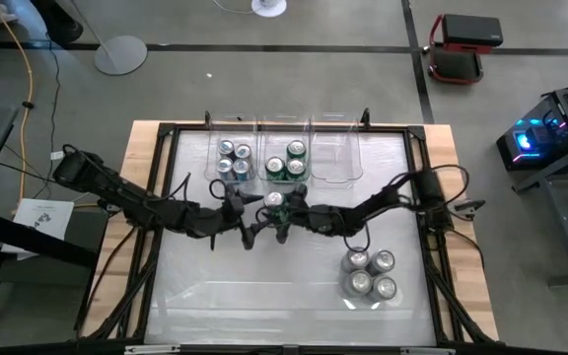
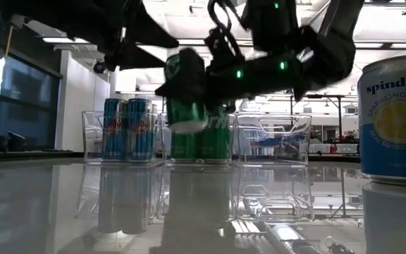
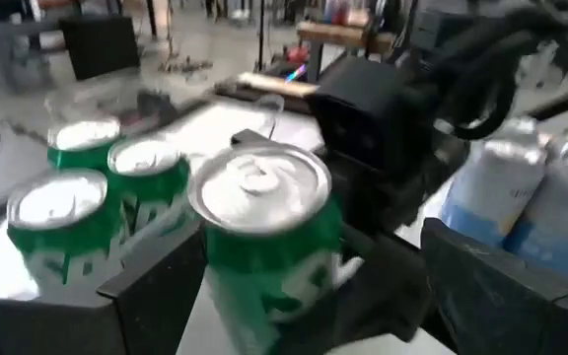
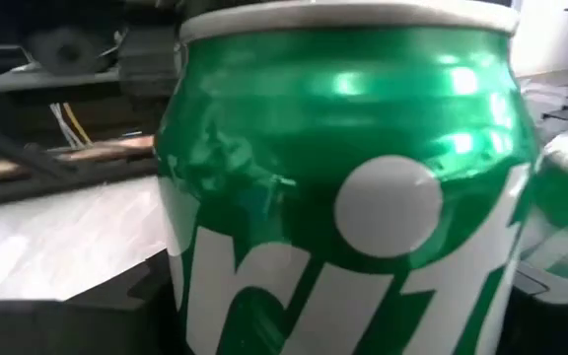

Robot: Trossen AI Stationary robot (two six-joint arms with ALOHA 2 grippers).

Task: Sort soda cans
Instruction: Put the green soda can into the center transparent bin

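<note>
A green soda can (image 1: pixel 275 202) hangs over the middle of the table with my right gripper (image 1: pixel 284 210) shut on it; it fills the right wrist view (image 4: pixel 343 177). My left gripper (image 1: pixel 251 219) stands open just left of this can, its fingers (image 3: pixel 156 286) spread wide with the can (image 3: pixel 264 237) between them. Whether they touch it does not show. At the far edge stand clear bins: the left one holds several blue cans (image 1: pixel 233 158), and the middle one holds three green cans (image 1: pixel 286 160). My right gripper pinches the green can's side wall (image 4: pixel 195 296) between its two fingers, about halfway up. The fingers come in level from the table's right. The can is roughly upright, silver top up, and its base (image 2: pixel 185 127) is clear of the table.
The right-hand clear bin (image 1: pixel 333 158) is empty. Several silver-grey cans (image 1: pixel 368 274) stand in a cluster near the table's near right corner, close to the low camera (image 2: pixel 390 120). The black frame (image 1: pixel 417 148) runs around the tabletop.
</note>
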